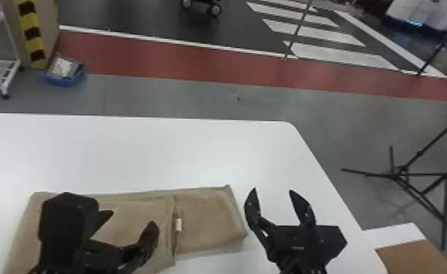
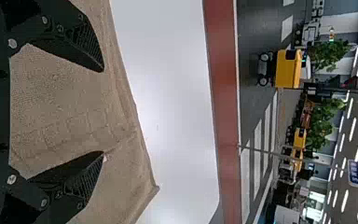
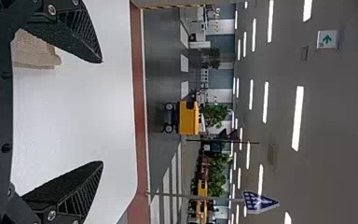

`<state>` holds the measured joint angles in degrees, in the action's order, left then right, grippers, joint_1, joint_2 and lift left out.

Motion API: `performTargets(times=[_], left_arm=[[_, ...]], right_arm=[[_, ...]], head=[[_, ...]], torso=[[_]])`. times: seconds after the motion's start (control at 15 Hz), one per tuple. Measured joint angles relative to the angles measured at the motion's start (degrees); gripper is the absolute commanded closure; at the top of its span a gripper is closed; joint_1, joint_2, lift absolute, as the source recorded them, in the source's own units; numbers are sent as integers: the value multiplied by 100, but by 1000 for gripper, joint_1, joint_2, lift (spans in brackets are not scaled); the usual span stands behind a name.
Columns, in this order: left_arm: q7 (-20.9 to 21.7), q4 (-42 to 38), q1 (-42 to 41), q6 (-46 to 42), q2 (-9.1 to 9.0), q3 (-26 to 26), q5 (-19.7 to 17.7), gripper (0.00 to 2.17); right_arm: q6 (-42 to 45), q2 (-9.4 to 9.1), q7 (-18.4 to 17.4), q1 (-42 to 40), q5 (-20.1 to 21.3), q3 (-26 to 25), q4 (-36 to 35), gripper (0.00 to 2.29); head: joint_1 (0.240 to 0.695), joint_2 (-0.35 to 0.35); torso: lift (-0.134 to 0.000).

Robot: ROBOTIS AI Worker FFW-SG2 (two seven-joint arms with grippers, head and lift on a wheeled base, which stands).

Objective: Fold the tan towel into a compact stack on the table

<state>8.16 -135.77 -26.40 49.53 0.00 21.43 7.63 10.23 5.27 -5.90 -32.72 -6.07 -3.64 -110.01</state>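
Overhanging one towel (image 1: pixel 208 226), seemingly: one tool (image 1: pixel 133 217) of two.

Blk tripod (image 1: pixel 397 174), blu bin (image 1: pixel 62 81).

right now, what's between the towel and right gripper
In the head view, a bare strip of white table separates the towel from the right gripper.

tan towel (image 1: pixel 211 222): near-left corner cut off | partly behind left claw (image 1: pixel 133 217) | table (image 1: pixel 153 153): left end cropped
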Motion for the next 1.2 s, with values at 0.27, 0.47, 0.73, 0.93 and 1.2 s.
performTargets(times=[0.27,0.47,0.73,0.93,1.2], left_arm=[[56,41,-230,-687,0,-1044,-509,33],[290,81,-398,-851,0,-1948,-1018,36],[247,369,-650,-2208,0,-2730,-1532,36],[113,968,-744,-3823,0,-2967,-1829,39],[200,1277,-747,-4023,0,-3021,-1913,39]], right_arm=[[-5,24,75,80,242,505,3,110],[-96,30,81,190,586,1008,88,110],[-479,10,83,333,907,1453,250,110],[-783,15,106,355,1014,1554,301,144],[-885,38,241,543,1161,1768,619,181]], head=[[695,-242],[695,-64],[695,71],[695,150],[695,196]], torso=[[-114],[-114],[-114],[-114],[-114]])
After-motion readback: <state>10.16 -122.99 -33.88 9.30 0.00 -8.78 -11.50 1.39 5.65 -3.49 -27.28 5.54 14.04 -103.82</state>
